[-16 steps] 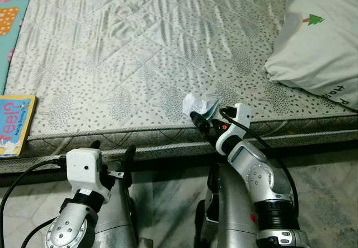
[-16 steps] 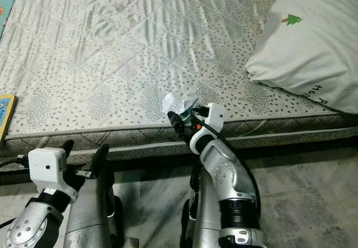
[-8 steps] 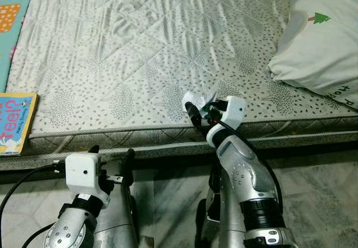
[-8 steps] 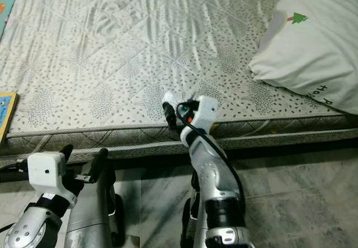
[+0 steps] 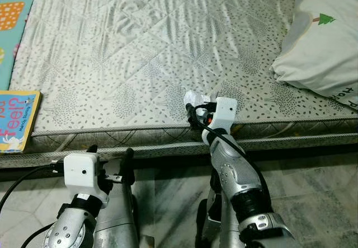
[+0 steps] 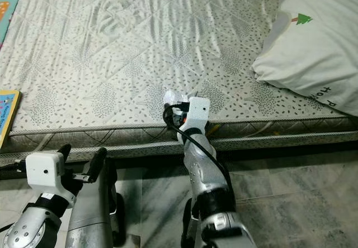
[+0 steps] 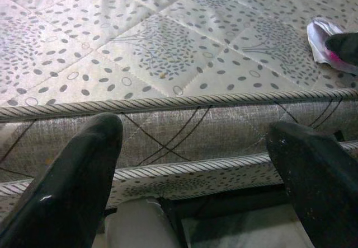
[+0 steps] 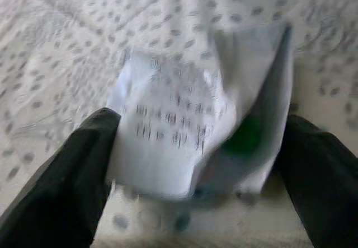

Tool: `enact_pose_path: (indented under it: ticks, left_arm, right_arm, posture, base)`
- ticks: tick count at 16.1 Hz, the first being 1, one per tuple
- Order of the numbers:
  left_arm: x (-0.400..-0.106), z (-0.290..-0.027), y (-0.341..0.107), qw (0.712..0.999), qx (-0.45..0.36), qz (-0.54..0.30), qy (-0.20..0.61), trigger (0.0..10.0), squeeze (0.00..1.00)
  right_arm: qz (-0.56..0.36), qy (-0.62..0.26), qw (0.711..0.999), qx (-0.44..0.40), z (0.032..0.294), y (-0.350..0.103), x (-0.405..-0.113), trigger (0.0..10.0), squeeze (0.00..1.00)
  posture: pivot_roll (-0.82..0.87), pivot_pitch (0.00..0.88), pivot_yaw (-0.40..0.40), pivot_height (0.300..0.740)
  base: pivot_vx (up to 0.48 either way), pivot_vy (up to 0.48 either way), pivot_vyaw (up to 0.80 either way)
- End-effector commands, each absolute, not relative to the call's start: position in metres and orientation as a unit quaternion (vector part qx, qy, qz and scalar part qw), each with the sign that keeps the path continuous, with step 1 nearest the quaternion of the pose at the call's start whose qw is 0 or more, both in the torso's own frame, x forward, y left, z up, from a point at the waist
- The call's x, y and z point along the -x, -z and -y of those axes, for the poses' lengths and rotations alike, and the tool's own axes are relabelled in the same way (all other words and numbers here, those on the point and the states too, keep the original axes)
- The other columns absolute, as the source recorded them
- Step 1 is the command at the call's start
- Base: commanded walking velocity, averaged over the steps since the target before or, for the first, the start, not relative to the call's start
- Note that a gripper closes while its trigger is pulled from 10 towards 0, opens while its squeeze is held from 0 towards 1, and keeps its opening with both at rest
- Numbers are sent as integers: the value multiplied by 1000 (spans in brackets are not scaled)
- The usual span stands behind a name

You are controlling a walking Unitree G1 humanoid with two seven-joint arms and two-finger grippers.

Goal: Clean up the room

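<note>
A crumpled white wrapper [image 8: 196, 130] with small dark print and a green patch lies on the mattress [image 5: 140, 63], close to its front edge. It sits between the right claw [image 5: 197, 112] fingers.

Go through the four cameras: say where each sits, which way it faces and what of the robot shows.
Left eye view: on the head, looking down at the mattress, pillow and book; both arms show.
Right eye view: the other head eye, same scene.
Left wrist view: low beside the bed, facing the mattress edge, left gripper fingers apart.
Right wrist view: just above the mattress, right gripper fingers on either side of the wrapper.
Shared: the wrapper appears in all four.
</note>
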State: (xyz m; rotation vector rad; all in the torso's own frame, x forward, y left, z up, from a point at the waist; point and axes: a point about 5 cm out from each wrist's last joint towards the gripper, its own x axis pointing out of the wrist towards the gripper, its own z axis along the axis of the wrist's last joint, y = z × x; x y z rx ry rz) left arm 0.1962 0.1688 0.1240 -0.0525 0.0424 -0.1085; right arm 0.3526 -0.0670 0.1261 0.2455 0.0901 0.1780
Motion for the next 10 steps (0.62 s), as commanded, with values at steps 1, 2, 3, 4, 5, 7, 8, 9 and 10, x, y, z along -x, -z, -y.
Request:
enact_pose_path:
  ticks: [1,2,3,4,5,7,8,9,10]
  left_arm:
    - [-191,-169,-123,998,20,-28,52,10000,0]
    - [-190,-169,-123,998,19,-28,51,10000,0]
    - [-190,-170,-123,998,18,-28,48,10000,0]
    - [-188,-171,-123,999,16,-29,43,10000,0]
    - [-188,-171,-123,999,16,-30,41,10000,0]
    - [-188,-171,-123,999,16,-29,39,10000,0]
    - [-188,-170,-122,999,16,-29,39,10000,0]
    - [-189,-169,-122,999,16,-27,41,10000,0]
    - [-191,-166,-122,998,16,-20,52,10000,0]
  right_arm:
    - [-35,-96,985,-139,47,-132,-354,0,0]
    - [-31,-87,987,-135,47,-133,-357,0,0]
    - [-29,-82,987,-134,46,-135,-359,0,0]
    - [-24,-75,988,-131,46,-136,-363,0,0]
    - [-24,-73,989,-129,47,-136,-364,0,0]
    - [-21,-67,990,-124,50,-135,-367,0,0]
    - [-20,-63,990,-122,53,-134,-367,0,0]
    - [-19,-55,991,-117,58,-132,-368,0,0]
    - [-18,-49,992,-114,63,-130,-368,0,0]
  posture:
    - [219,359,-43,525]
    - [221,359,-44,525]
    - [231,359,-48,525]
    - [238,357,-53,525]
    - [238,357,-53,525]
    - [237,349,-57,525]
    - [232,342,-58,525]
    - [228,332,-59,525]
    - [222,322,-60,525]
  base:
    - [0,0,0]
    - [0,0,0]
    - [0,0,0]
    - [0,0,0]
    - [0,0,0]
    - [0,0,0]
    - [0,0,0]
    - [0,0,0]
    - [0,0,0]
